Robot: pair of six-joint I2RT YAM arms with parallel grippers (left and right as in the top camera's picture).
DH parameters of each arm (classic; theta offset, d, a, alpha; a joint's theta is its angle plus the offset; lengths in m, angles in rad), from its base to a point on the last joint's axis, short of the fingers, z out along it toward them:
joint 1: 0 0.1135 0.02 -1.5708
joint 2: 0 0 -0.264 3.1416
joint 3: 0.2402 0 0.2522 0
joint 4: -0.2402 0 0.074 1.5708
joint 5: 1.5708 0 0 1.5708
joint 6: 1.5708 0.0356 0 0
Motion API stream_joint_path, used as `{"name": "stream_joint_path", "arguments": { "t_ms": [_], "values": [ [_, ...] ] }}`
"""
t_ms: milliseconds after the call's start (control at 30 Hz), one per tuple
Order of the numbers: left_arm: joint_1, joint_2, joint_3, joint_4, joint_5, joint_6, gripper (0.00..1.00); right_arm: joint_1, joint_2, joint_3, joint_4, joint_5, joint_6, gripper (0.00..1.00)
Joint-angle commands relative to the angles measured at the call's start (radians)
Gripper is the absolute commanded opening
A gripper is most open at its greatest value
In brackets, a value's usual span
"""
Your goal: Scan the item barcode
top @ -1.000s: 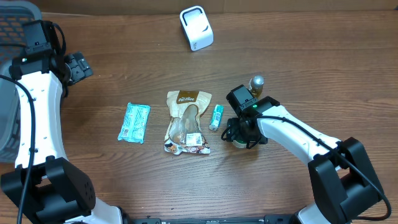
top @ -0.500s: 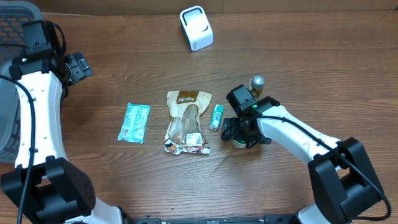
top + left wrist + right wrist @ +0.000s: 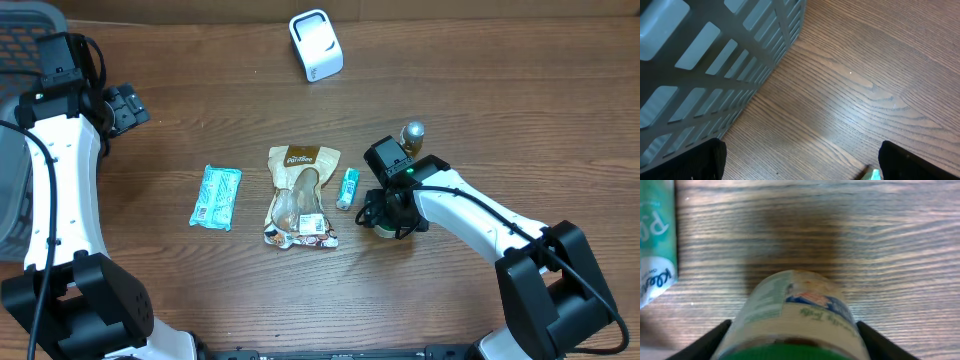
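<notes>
- Over the table (image 3: 500,90), seen from above, the right pincer (image 3: 388,222) is lowered onto a green-lidded jar (image 3: 381,231). The jar stands right of centre, near a teal tube (image 3: 347,187) and a silver-capped bottle (image 3: 412,134).
- The right arm reaches in from the lower right with its elbow bent and its wrist pointing down. The left arm is folded back at the far left, and the left pincer (image 3: 125,105) is near a grey basket (image 3: 25,25).
- A white barcode scanner (image 3: 316,45) sits at the far edge, well apart from the jar.
- Likely risk: on the way to the scanner the jar or wrist could clip the tube or the bottle, since both are close by.
- From the left wrist camera, two dark fingertips (image 3: 707,160) sit at the bottom corners, spread wide with only bare wood between them. This pincer is apart and holds nothing. The basket wall fills the upper left.
- From the right wrist camera, the jar fills the lower middle with its green lid nearest the lens. A dark finger (image 3: 720,336) meets each side with no gap showing, so the pincer looks clamped on the jar near the lid. The tube lies at the left edge.
- Likely risk: the jar is round and smooth and is held high, so it could slip or twist when lifted.
- Likely risk: the barcode's place on the label cannot be seen, so it may end up facing away from the scanner.
</notes>
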Motion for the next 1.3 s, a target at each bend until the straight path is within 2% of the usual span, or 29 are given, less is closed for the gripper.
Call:
{"name": "stream_joint_path", "arguments": {
  "t_ms": [0, 133, 267, 500, 1033, 1133, 1233, 1267],
  "values": [
    [0.01, -0.009, 0.018, 0.005, -0.013, 0.012, 1.0, 0.004, -0.003, -0.004, 0.003, -0.001, 0.002, 0.65],
    [0.01, -0.009, 0.018, 0.005, -0.013, 0.012, 1.0, 0.004, -0.003, -0.004, 0.003, -0.001, 0.002, 0.64],
    [0.01, -0.009, 0.018, 0.005, -0.013, 0.012, 0.99, 0.004, -0.003, -0.004, 0.003, -0.001, 0.002, 0.57],
    [0.01, -0.009, 0.018, 0.005, -0.013, 0.012, 1.0, 0.004, -0.003, -0.004, 0.003, -0.001, 0.002, 0.53],
    [0.01, -0.009, 0.018, 0.005, -0.013, 0.012, 1.0, 0.004, -0.003, -0.004, 0.003, -0.001, 0.002, 0.52],
    [0.01, -0.009, 0.018, 0.005, -0.013, 0.012, 1.0, 0.004, -0.003, -0.004, 0.001, -0.001, 0.004, 0.45],
    [0.01, -0.009, 0.018, 0.005, -0.013, 0.012, 1.0, 0.004, -0.004, -0.003, -0.005, -0.002, 0.006, 0.3],
    [0.01, -0.009, 0.018, 0.005, -0.013, 0.011, 0.99, 0.004, -0.005, -0.001, -0.008, -0.002, 0.006, 0.28]
  ]
}}
